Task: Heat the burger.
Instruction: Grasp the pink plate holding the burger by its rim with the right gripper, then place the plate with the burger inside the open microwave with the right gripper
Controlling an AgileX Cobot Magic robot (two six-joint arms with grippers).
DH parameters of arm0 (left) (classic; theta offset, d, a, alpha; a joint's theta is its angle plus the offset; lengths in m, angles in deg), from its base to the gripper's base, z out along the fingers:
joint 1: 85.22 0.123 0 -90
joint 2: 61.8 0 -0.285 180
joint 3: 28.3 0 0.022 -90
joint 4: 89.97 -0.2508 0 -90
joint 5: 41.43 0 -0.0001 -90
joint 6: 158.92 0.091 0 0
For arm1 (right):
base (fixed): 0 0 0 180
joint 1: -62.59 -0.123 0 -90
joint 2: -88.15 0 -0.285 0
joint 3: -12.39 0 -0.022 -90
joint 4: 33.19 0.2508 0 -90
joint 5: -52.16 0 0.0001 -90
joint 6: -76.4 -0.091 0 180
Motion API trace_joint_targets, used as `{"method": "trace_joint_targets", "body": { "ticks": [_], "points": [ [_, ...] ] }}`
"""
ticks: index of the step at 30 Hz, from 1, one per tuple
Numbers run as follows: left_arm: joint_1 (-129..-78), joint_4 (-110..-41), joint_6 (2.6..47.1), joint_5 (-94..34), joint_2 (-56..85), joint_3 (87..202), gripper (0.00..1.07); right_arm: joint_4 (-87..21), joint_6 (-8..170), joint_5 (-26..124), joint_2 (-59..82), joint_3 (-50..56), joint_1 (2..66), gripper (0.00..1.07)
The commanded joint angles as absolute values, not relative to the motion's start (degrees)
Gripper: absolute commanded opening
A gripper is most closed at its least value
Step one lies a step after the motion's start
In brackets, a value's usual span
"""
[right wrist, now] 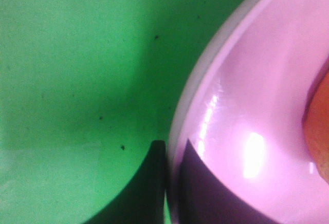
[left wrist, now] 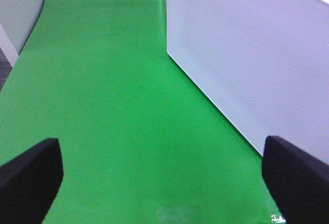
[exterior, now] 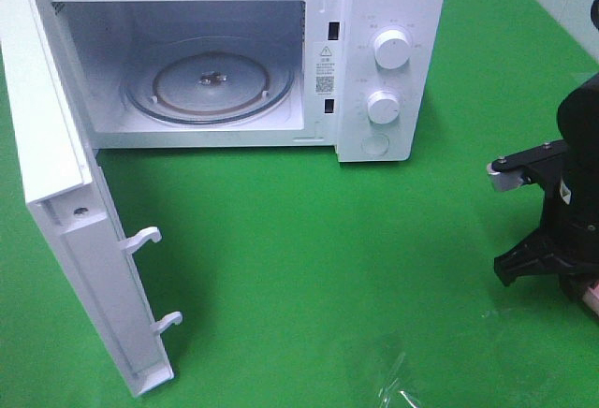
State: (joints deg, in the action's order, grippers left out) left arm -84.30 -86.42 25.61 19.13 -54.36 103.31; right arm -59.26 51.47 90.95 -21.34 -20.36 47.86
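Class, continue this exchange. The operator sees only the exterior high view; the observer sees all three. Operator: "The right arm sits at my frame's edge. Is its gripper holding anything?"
Observer: Yes. The right gripper is shut on the rim of a pink plate.
Operator: Is the burger on that plate?
Observer: An orange-brown edge shows on it, probably the burger. The rest is out of frame.
Operator: I can't see the left gripper at all. Where is it?
Observer: The left gripper is open and empty, over the green cloth, beside the outer face of the microwave door.
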Motion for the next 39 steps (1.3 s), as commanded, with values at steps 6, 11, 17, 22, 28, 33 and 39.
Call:
{"method": "trace_joint_targets", "body": {
  "ticks": [6, 11, 17, 22, 28, 33, 39],
  "points": [
    [-84.2, -86.2, 25.6, 18.3, -55.4, 103.2, 0.98, -63.6, 47.2, 95.8, -21.0, -20.7, 43.9, 0.00],
    [-84.2, -86.2, 25.6, 18.3, -55.4, 103.2, 0.98, -66.8, 44.2, 97.3, -19.6, -21.2, 41.2, 0.00],
    [-84.2, -86.2, 25.6, 18.3, -55.4, 103.2, 0.98, -67.9, 42.3, 98.4, -16.6, -23.0, 39.6, 0.00],
    [-84.2, -86.2, 25.6, 18.3, -55.4, 103.2, 0.98, -69.6, 39.8, 100.7, -14.0, -24.4, 36.2, 0.00],
    [-84.2, -86.2, 25.6, 18.3, -55.4, 103.2, 0.98, -69.7, 38.4, 101.2, -11.0, -26.6, 33.5, 0.00],
    [-84.2, -86.2, 25.6, 18.3, -55.4, 103.2, 0.98, -69.7, 37.6, 101.7, -8.4, -28.3, 31.1, 0.00],
    [-84.2, -86.2, 25.6, 18.3, -55.4, 103.2, 0.98, -69.5, 37.0, 102.1, -5.3, -31.0, 27.6, 0.00]
  ]
}}
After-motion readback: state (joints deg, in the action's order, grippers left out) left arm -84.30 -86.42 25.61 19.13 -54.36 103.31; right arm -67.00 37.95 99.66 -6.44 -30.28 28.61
